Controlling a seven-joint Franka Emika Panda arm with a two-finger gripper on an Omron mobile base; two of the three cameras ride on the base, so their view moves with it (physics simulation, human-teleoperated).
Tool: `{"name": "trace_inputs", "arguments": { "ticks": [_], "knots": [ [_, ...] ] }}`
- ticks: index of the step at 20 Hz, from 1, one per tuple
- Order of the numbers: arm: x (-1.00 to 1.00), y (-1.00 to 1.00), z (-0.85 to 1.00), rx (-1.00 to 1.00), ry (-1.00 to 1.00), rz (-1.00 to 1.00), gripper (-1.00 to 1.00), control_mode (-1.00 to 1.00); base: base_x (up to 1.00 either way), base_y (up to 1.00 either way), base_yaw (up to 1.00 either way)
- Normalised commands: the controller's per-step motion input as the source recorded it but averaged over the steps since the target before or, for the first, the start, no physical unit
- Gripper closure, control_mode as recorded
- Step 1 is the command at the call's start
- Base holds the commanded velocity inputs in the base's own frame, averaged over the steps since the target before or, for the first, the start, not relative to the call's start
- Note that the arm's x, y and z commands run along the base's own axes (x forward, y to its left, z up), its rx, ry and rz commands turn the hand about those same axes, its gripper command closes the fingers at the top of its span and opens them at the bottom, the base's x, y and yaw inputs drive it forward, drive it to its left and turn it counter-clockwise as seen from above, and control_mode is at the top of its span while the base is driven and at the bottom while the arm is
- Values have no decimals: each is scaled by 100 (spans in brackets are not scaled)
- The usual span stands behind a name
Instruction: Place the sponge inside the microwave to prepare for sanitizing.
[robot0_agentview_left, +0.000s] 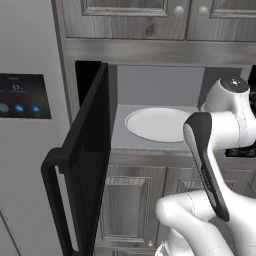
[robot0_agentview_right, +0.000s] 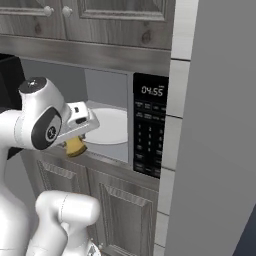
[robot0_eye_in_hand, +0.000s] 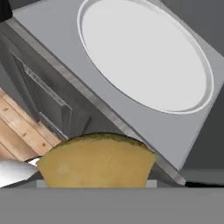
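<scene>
Gripper (robot0_agentview_right: 75, 142) clamped, arm raised

Microwave (robot0_agentview_left: 150, 90): set between upper and lower cabinets, door (robot0_agentview_left: 87, 150) swung out leftward.
Turntable (robot0_agentview_left: 157, 124): laid on the cavity floor.
Sponge (robot0_agentview_right: 75, 146): held in the claw (robot0_agentview_right: 76, 142), before the cavity's front edge.
Keypad (robot0_agentview_right: 149, 132): placed right of the cavity.
Fridge (robot0_agentview_left: 25, 125): stood left of the door.

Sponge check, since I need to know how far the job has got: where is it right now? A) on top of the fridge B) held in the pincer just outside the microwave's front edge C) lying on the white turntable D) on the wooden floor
B: the sponge sits in the pincer at the cavity's front lip, and the turntable of the microwave is bare.
</scene>
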Motion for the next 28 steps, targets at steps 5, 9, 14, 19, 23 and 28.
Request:
{"name": "trace_inputs", "arguments": {
  "ticks": [5,9,14,19,23,28],
  "knots": [
    [13,1,6,0,-25,-6,100,-100,0,0,0],
    [51,-6,45,-2,2,0,100,-100,0,0,0],
    [53,-2,17,0,6,-1,100,-100,0,0,0],
    [39,4,-21,0,-12,-5,100,-100,0,0,0],
    [38,0,-37,0,-17,-7,100,-100,0,0,0],
    [66,-18,-8,3,3,3,100,-100,0,0,0]
  ]
}}
